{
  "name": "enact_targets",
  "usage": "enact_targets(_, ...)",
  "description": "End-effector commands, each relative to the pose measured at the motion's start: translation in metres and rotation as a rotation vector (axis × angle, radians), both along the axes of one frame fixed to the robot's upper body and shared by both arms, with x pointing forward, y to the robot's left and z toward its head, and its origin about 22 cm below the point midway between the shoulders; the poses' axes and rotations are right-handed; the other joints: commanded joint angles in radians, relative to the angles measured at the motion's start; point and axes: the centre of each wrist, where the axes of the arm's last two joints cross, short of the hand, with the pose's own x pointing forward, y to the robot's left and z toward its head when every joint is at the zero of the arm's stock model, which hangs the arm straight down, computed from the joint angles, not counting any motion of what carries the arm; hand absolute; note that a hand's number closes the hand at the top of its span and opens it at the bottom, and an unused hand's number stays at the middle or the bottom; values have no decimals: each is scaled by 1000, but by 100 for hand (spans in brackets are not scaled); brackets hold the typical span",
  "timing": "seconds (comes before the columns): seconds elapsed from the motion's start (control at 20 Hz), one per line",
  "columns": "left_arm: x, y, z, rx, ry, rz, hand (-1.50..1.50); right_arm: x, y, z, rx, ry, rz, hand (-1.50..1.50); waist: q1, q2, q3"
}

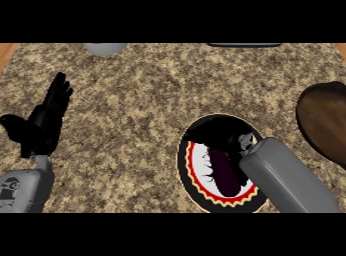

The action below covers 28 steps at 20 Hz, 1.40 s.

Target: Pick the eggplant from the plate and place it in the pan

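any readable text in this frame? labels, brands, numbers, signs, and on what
None readable. The plate bears only a red and yellow zigzag border, no letters. The pan, the eggplant, the counter, the left hand and the right hand carry no markings that can be made out.

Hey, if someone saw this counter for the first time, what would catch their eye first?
Probably the plate with its red and black rim, low at centre right, where the right hand covers the dark eggplant. Next, the brown pan at the right edge, and the open left hand resting at left.
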Motion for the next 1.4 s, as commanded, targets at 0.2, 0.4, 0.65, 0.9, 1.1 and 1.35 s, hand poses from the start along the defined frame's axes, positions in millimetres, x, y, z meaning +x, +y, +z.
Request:
enact_targets(0.2, 13, -4, 15, -5, -9, -17, 0, -1, 7, -21, -59, -6, 17, -150, -2, 1, 0)
enact_targets(0.4, 4, 1, 24, -9, 5, -7, 0, 6, 14, -30, -96, 33, 35, -150, 3, 0, 0)
enact_targets(0.65, -9, 7, -14, -2, -12, -2, 0, -18, -10, -50, -71, 53, 53, 150, -4, 0, 0)
enact_targets(0.9, -2, 2, 1, 9, 6, -9, 0, -5, 4, -46, -42, 39, 178, 150, 2, 1, 0)
enact_targets(1.1, -3, 11, 29, 26, -4, -11, 0, -18, -2, -54, -57, 54, 164, 150, -1, -1, 0)
enact_targets(1.35, -1, 10, 10, 11, 6, 0, 0, -15, -12, -29, 53, -38, 105, 150, -7, -2, 0)
